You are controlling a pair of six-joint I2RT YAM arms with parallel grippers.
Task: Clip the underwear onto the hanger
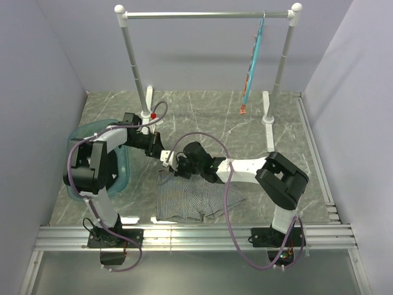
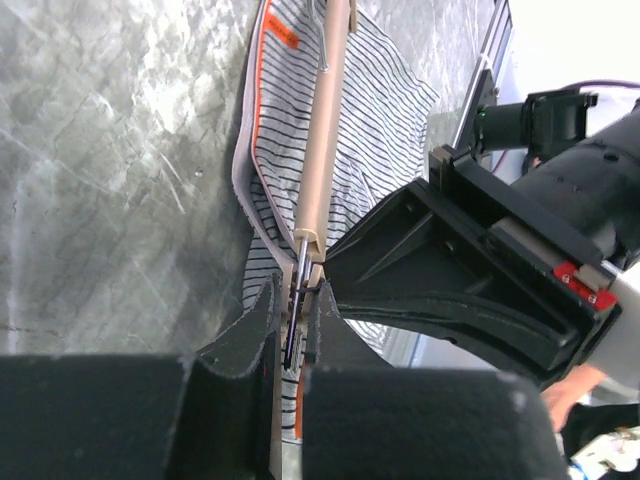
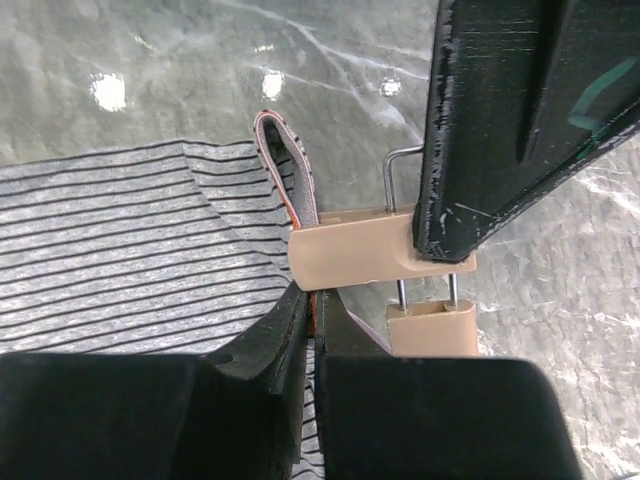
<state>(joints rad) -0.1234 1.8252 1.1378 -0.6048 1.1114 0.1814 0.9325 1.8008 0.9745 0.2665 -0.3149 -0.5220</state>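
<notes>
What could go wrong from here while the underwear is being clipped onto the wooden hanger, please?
1. The right gripper pinches the underwear by its waistband just beside the clip, so the clip may catch only the edge, or nothing.
2. The left gripper grips the hanger at one end, so the bar could swing.
3. Both grippers crowd together and might collide.

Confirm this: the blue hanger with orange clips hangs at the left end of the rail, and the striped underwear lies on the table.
Not right. The blue hanger hangs at the right end of the rail, as the top external view shows. The striped underwear does lie on the table.
</notes>
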